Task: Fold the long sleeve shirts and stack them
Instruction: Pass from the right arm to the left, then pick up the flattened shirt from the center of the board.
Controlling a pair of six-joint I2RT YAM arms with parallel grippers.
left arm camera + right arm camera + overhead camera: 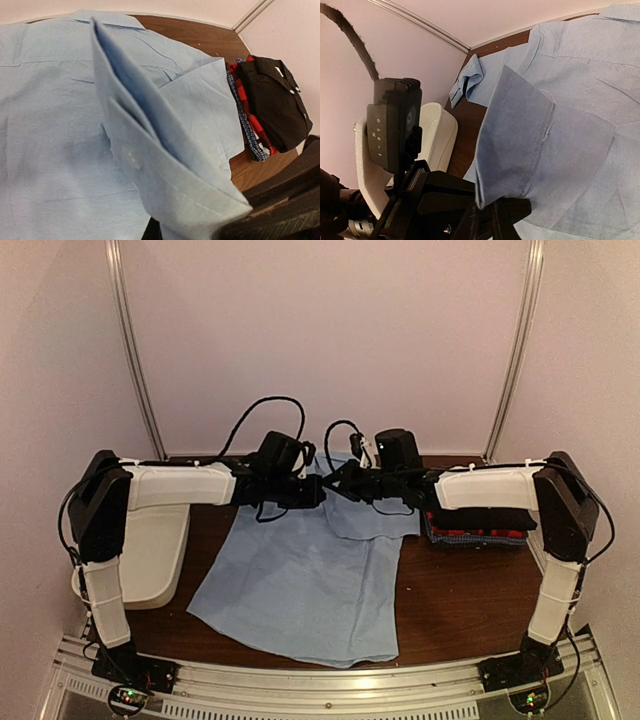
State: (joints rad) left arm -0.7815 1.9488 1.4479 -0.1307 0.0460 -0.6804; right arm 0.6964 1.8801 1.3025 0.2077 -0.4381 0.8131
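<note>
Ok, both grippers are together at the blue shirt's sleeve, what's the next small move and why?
Probably the right gripper should open and back away: the left gripper is shut on the light blue shirt's sleeve cuff, and the grippers crowd the same spot, so the left can carry the fold alone.

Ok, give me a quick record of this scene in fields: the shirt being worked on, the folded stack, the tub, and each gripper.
shirt in work: light blue shirt, spread on the table, its sleeve cuff lifted
folded stack: black shirt on top, red shirt under it, blue check shirt lowest; on the table's right side
tub: white tub, on the left side
left gripper: shut on the light blue shirt
right gripper: at the lifted cloth; open or shut unclear
</note>
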